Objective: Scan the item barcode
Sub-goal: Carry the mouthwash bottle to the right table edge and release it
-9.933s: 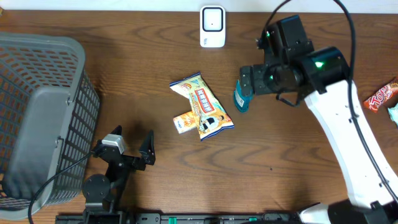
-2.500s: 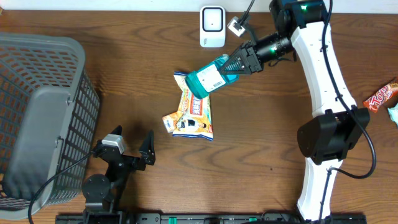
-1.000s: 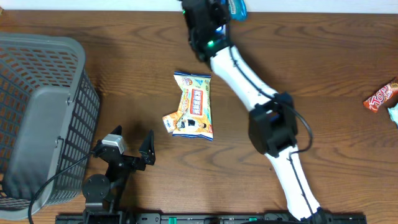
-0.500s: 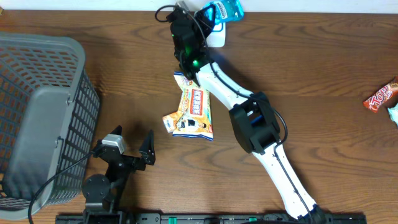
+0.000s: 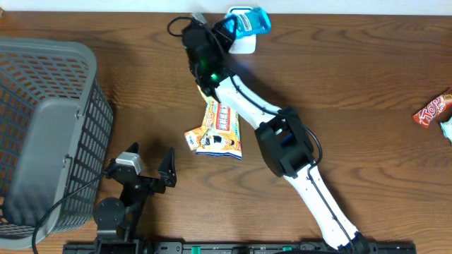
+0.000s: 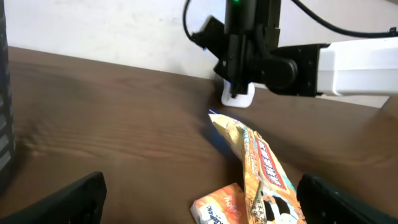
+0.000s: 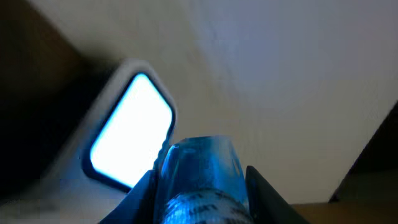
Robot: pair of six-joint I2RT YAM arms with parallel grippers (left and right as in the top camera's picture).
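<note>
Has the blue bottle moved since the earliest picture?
Yes. The blue bottle has gone from the table beside the snack bag up to the white scanner at the far edge.

Glossy plastic bottle [image 5: 251, 20], matt wood tbl [image 5: 367, 92]

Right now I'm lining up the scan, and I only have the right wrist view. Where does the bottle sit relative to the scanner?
Observer: In the overhead view, the blue bottle overlaps the top of the white scanner at the table's far edge.
Operator: Anything lying on the table nearby?
Observer: A snack packet lies on the robot's side of the scanner, with a small orange box beside it.
Operator: And the left claw?
Observer: The left claw is open and empty, next to the basket.
</note>
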